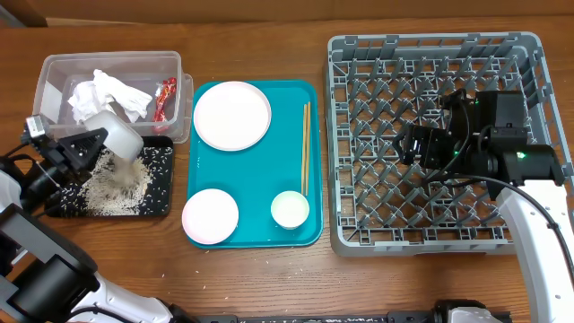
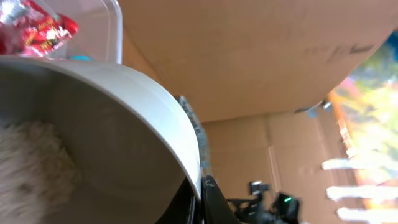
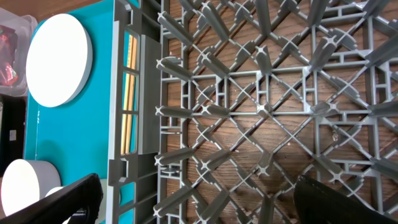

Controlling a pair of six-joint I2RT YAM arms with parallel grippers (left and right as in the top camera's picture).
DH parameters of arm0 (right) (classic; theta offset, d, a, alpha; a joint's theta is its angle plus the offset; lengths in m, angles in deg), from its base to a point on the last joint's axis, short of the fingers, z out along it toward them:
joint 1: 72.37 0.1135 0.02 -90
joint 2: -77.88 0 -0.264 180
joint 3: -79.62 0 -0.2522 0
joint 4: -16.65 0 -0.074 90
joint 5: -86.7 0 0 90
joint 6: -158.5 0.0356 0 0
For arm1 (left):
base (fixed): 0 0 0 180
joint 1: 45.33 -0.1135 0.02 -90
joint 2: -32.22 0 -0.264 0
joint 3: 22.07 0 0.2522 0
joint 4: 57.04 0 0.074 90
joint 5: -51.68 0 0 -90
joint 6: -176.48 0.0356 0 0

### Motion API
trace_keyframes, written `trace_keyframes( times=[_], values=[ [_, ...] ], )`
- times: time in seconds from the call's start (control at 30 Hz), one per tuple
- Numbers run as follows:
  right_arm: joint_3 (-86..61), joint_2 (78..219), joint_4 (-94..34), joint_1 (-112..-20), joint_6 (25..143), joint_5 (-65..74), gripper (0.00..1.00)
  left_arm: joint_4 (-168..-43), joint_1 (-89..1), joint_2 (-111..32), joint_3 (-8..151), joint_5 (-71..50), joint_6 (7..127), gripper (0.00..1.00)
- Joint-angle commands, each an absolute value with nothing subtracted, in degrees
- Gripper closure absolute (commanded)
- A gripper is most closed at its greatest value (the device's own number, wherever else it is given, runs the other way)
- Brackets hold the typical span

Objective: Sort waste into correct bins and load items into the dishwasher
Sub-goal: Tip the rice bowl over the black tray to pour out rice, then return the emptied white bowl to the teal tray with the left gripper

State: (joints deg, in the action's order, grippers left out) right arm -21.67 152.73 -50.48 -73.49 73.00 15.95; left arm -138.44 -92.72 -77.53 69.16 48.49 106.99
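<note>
The white bowl is left of the teal tray, tipped steeply with its mouth turned down toward the shallow black tray. The left tool is clamped tight on its rim. The left wrist view shows the bowl's smooth, glossy inner wall with clumped white rice lying against it. More rice lies as a loose, grainy heap and scatter on the matte black floor beneath. Further back on that same side of the teal tray is the clear plastic tub, which holds crumpled white tissue and a shiny red foil wrapper. The thin wooden chopsticks lie on the teal tray, side by side along its right edge, long axis running from far to near. The round white plate lies flat at the tray's far left, the smaller pink bowl at its near left, and the small white cup stands mouth up at its near right. To the right of the teal tray, on the wooden table, is the grey plastic dish rack, a lattice of upright pegs. The right tool hangs over it with its jaws spread wide, holding and touching nothing.
</note>
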Motion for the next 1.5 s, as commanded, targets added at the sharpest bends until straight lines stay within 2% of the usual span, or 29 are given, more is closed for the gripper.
trace_keyframes(
  times=[0.0, 0.37, 0.63, 0.9, 1.03, 1.13, 1.37, 1.47],
  values=[
    [-20.4, 152.5, -50.7, -73.7, 73.2, 16.1, 0.00, -138.4, -93.0, -77.9, 68.9, 52.3, 100.1, 0.96],
    [-20.4, 152.5, -51.3, -73.7, 73.2, 16.1, 0.00, -136.3, -93.0, -77.9, 68.9, 51.2, 98.9, 0.96],
    [-20.4, 152.5, -51.5, -73.7, 73.2, 16.1, 0.00, -140.3, -92.2, -77.1, 69.2, 51.8, 100.5, 0.96],
    [-20.4, 152.5, -51.4, -73.7, 73.2, 16.1, 0.00, -142.8, -83.7, -69.2, 76.7, 48.3, 102.7, 0.96],
    [-20.4, 152.5, -51.2, -73.7, 73.2, 16.1, 0.00, -142.2, -74.4, -66.4, 83.1, 34.8, 99.2, 0.96],
    [-20.4, 152.5, -51.0, -73.7, 73.2, 16.1, 0.00, -139.4, -63.7, -66.1, 87.4, 18.5, 92.5, 0.96],
    [-20.4, 152.5, -51.0, -73.7, 73.2, 16.1, 0.00, -136.4, -40.9, -68.1, 87.7, -19.8, 83.7, 0.96],
    [-20.4, 152.5, -51.0, -73.7, 73.2, 16.1, 0.00, -138.0, -34.5, -70.7, 87.3, -29.3, 81.9, 0.96]
  ],
)
